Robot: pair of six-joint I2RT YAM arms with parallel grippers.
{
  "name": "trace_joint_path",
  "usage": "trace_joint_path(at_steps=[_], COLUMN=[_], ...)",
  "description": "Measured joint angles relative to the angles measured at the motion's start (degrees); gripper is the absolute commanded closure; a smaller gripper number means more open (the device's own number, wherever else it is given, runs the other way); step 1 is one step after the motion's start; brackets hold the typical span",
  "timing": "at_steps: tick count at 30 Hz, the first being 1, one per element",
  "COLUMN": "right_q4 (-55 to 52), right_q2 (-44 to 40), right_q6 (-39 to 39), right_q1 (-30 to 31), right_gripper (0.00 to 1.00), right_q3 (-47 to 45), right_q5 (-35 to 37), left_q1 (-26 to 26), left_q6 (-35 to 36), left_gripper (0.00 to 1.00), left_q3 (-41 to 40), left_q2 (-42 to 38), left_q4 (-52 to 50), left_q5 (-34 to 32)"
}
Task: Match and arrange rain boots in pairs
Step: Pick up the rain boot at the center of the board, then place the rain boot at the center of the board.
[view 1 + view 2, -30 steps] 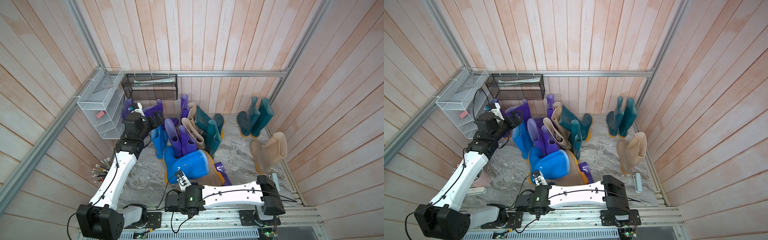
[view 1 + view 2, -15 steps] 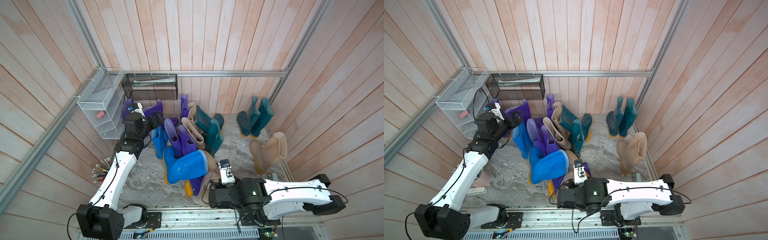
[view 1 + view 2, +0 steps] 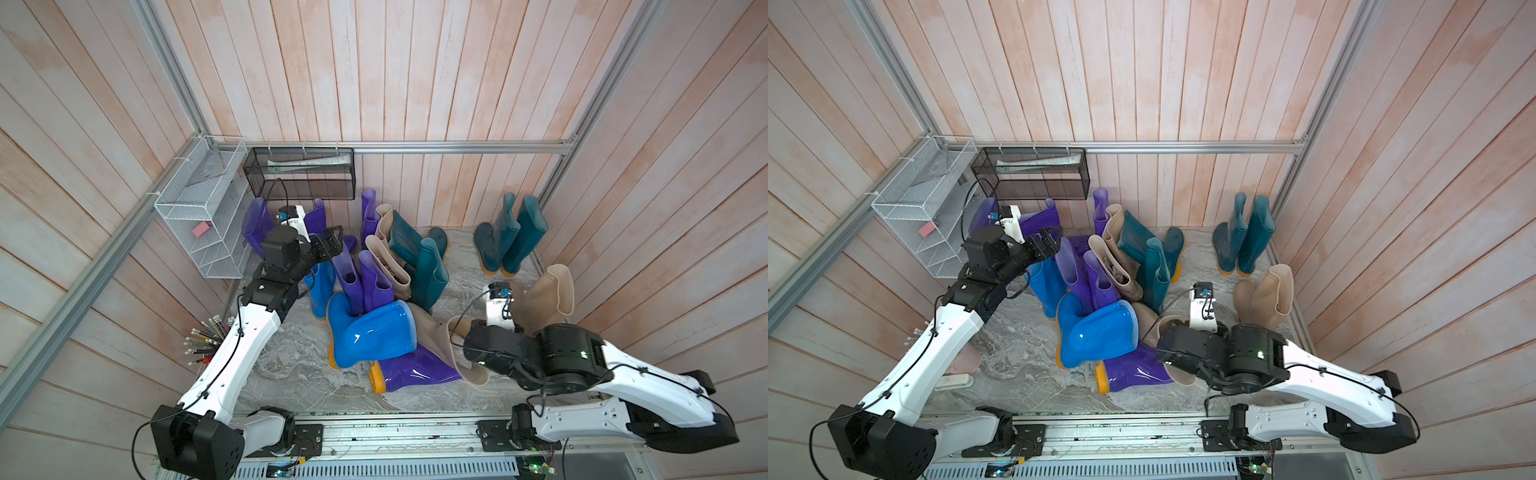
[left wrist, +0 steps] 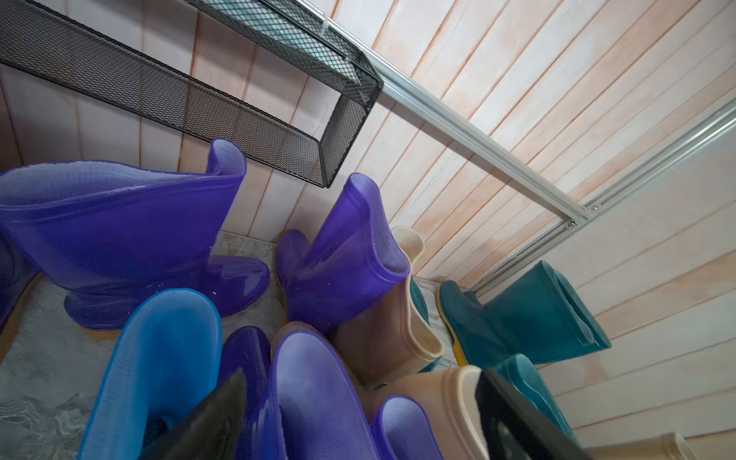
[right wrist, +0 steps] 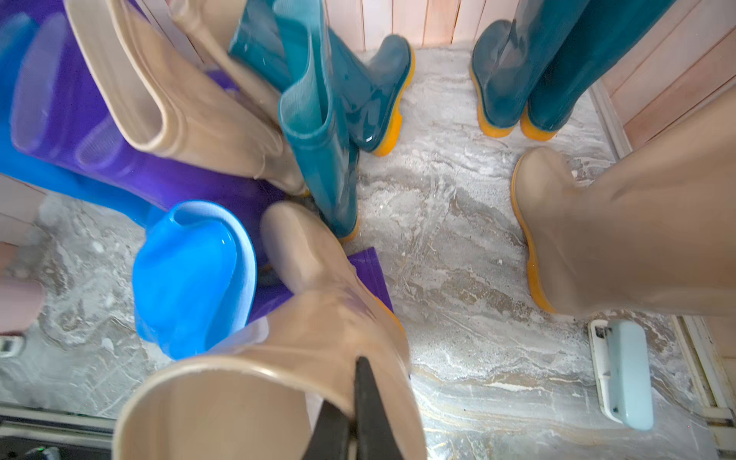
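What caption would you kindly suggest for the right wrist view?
Right gripper holding a beige boot by its rim, beside a blue boot.

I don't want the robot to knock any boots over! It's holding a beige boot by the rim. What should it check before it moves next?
1. Right jaws shut on the held beige boot at its rim: ok.
2. Held boot lifted free: not ok; its foot lies over the fallen purple boot, beside the fallen blue boot.
3. Matching beige boot standing by the wall: ok.
4. Bare floor beside it: ok.
5. Left jaws open, holding nothing: ok.
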Motion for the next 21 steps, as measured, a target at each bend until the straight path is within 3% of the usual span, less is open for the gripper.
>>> trace_joint_path(at_steps=[8,21], right_q4=[-2.1,-2.8], right_q2=[-6.4,-6.8], right_q6=[-7.5,-6.1], right_q1=[-5.3,-7.7], right_gripper=[1.00,1.00], right_q3=[3.8,0.6], right_q5=[0.7,4.1], left_q1=[-0.1,-0.1], left_q6=[1.2,1.0], left_gripper=[0.07,0.07], left_q3=[0.0,0.0], left_q2=[-1.2,-1.0], left_q4=[0.4,1.3], left_q5=[-1.2,0.8])
